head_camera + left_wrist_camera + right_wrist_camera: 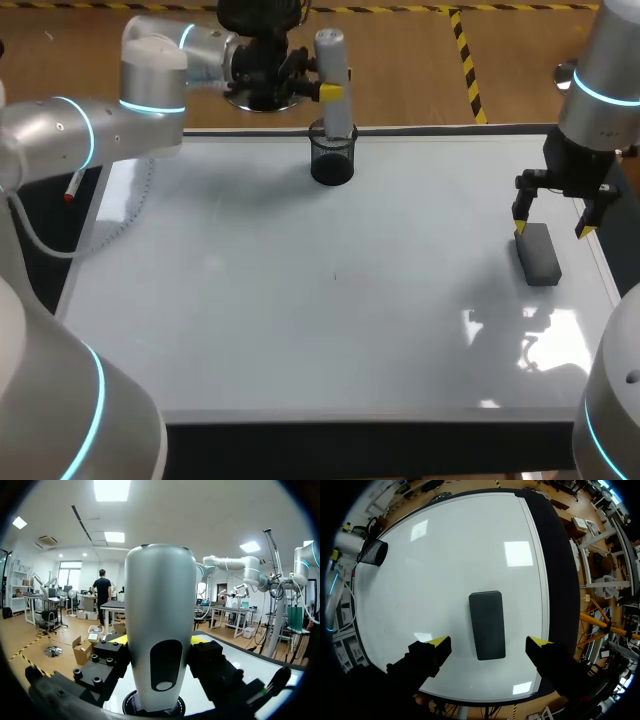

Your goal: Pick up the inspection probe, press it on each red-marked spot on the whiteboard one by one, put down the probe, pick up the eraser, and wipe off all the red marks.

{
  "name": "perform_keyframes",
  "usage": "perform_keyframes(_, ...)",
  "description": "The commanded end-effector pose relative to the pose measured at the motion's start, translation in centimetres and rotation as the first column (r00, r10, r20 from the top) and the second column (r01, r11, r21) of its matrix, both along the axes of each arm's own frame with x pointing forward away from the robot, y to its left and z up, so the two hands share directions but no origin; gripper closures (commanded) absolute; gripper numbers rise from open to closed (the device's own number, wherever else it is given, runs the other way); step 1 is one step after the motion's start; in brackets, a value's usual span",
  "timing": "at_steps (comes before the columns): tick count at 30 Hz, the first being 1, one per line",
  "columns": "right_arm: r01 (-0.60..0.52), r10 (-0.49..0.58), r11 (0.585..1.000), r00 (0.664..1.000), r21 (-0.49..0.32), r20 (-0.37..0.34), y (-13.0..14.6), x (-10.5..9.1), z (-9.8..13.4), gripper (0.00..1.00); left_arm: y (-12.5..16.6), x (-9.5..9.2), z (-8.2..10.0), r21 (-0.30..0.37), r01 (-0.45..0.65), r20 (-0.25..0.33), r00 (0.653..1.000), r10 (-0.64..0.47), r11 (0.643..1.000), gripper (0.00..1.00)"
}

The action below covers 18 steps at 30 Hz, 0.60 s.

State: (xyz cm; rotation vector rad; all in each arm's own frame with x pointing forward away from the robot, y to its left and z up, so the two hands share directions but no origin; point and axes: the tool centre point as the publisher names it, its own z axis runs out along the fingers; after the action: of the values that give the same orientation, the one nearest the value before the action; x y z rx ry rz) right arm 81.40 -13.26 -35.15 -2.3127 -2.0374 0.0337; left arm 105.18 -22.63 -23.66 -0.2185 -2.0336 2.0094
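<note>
The silver inspection probe (333,70) stands upright with its lower end in a black mesh cup (332,158) at the whiteboard's (300,330) back edge. My left gripper (330,90) is shut on the probe (160,630), one finger on each side, above the cup's rim (131,704). The dark grey eraser (538,254) lies flat near the board's right edge. My right gripper (552,229) hangs open just above it, and the eraser (487,625) lies between and below its yellow tips (488,641). A tiny faint mark (335,276) shows mid-board.
The mesh cup (374,553) is the only upright obstacle on the whiteboard (460,555). A red-tipped pen (72,188) lies off the board's left edge under my left arm. The board's right rim runs close beside the eraser.
</note>
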Motion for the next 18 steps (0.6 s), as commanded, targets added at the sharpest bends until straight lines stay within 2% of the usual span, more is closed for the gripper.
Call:
perform_keyframes(1, -0.001, 0.001, 1.000, 1.000, 0.001, 0.000, -0.1, -0.1, 0.1, 0.00, 0.1, 0.6, -0.4, -0.010, 0.035, -0.005, 0.999, -0.035, 0.999, 1.00)
perform_keyframes(18, -0.001, 0.001, 1.000, 1.000, 0.001, 0.000, -0.1, -0.1, 0.1, 0.00, 1.2, 0.6, -1.2, -0.006, 0.013, -0.008, 1.000, -0.013, 1.000, 1.00)
